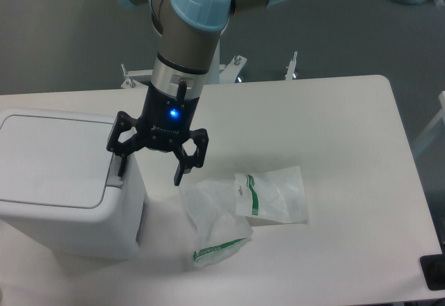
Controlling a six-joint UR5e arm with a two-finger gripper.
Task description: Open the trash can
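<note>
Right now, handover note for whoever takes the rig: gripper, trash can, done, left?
Gripper: open, empty, one finger at the trash can's right edge by the grey tab, the other out over the table.
Trash can: at the table's left, lid flat and closed.
Two clear plastic bags lie to its right, not involved.
Done: gripper brought to the tab.
Left: work the tab and lift the lid.

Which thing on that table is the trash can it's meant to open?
Look at the left end of the white table. The large white boxy plastic bin there, rounded at the corners with a flat lid lying shut, is it. Unlike the two small clear plastic bags, it is rigid, with a grey tab beside the open tool.
</note>
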